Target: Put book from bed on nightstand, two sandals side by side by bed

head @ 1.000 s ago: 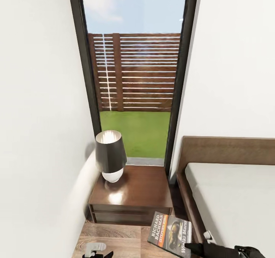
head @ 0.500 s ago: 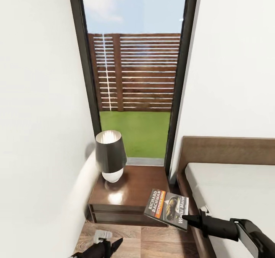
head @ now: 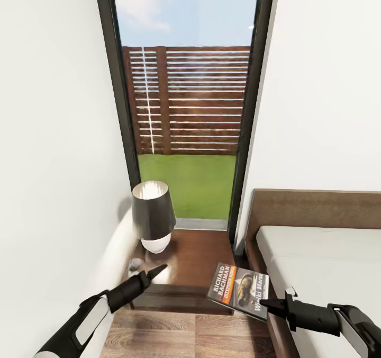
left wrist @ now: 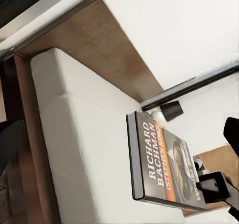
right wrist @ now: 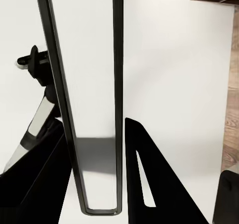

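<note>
- The left hand (head: 157, 269) reaches up from about 7 o'clock, over the front left part of the nightstand (head: 203, 254). Its dark tip looks pinched to a point, but I cannot tell for sure if it is open or closed.
- A lamp (head: 153, 223) with a dark shade and a white round base stands at the back left of the nightstand. It is at about 12 o'clock from the left hand, near it but not touching.
- The nightstand is dark red-brown and shiny. It sits in the corner below a tall window (head: 188, 104) with a dark frame. Through the glass I see green grass and a brown fence.
- The book (head: 239, 290) is up in the air at the front right corner of the nightstand, tilted, partly over its edge. Its cover says "Richard Bachman" in white letters above an orange band. In the left wrist view the book (left wrist: 167, 164) shows with the bed behind it.
- The right hand (head: 269, 305) comes in from about 4 o'clock and is pinched tight on the lower right corner of the book.
- The bed (head: 323, 262) is to the right, at about 3 o'clock from the nightstand. It has a brown headboard and a pale mattress.
- The wood floor (head: 174, 337) shows below the nightstand.
</note>
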Controlling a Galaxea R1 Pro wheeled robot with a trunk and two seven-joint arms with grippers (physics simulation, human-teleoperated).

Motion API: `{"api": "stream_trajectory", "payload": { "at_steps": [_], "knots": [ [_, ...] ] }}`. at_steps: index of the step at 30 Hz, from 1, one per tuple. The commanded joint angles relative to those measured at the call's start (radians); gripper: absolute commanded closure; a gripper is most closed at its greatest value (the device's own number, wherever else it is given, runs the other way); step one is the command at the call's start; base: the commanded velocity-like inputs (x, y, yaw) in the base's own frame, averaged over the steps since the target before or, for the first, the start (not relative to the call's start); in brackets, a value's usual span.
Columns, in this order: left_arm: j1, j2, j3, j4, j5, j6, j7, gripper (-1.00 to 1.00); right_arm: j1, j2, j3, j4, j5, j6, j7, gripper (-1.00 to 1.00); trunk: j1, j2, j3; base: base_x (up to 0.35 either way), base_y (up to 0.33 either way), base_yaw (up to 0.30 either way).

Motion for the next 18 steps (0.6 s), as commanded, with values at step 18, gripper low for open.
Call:
{"api": "stream_trajectory", "payload": {
  "at_steps": [18],
  "knots": [
    [0.002,0.020,-0.012,-0.006,0.023,0.025,-0.041,-1.00,-0.001,0.000,0.004,0.000,-0.008,0.007,0.006,1.00,0.000,-0.001,-0.001,0.224,0.000,0.000]
  ]
}}
